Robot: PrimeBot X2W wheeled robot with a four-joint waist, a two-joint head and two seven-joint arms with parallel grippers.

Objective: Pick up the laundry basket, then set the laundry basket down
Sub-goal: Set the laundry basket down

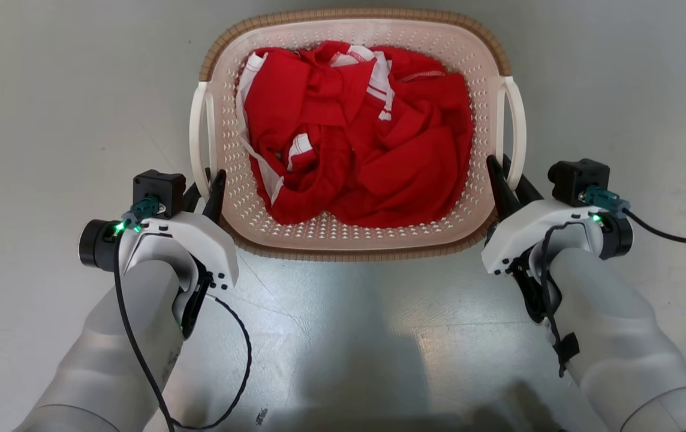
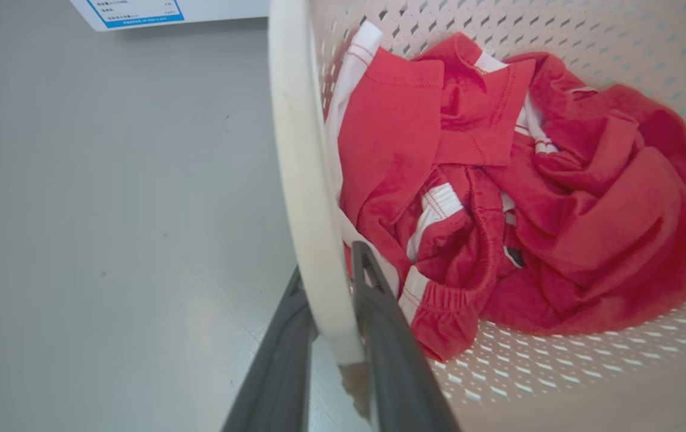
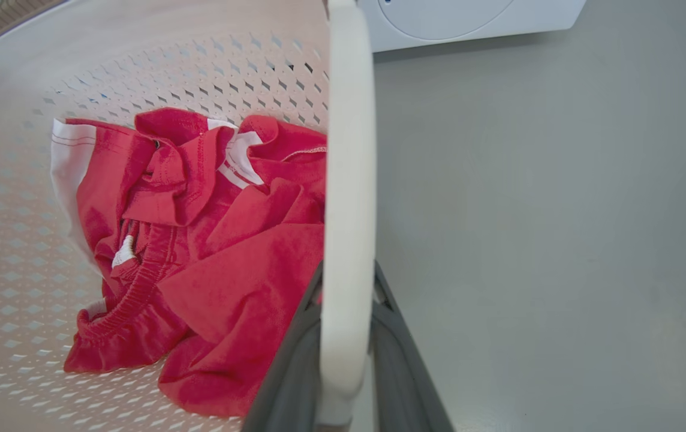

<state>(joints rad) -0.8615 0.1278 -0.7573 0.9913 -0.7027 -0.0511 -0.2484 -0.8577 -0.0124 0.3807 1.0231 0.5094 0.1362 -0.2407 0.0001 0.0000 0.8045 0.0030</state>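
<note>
Between left gripper [image 1: 206, 186] and right gripper [image 1: 508, 174] is the laundry basket [image 1: 355, 247] (both clamp handles [image 1: 199, 132]).

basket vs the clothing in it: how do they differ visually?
Colour: the laundry basket is cream-white with a brown rim; the garment is red with white stripes. Surface: the basket is perforated; the garment is plain cloth. Shape: the basket is a rounded rectangle; the garment lies crumpled inside it.

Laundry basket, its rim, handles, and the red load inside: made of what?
Cream-white perforated laundry basket: likely moulded plastic, matte, even holes. Brown woven-look rim: probably plastic too, ridges very regular. White loop handle: smooth plastic, slight sheen. Red-and-white clothing: soft fabric, creased, stitched hems, elastic band.
</note>
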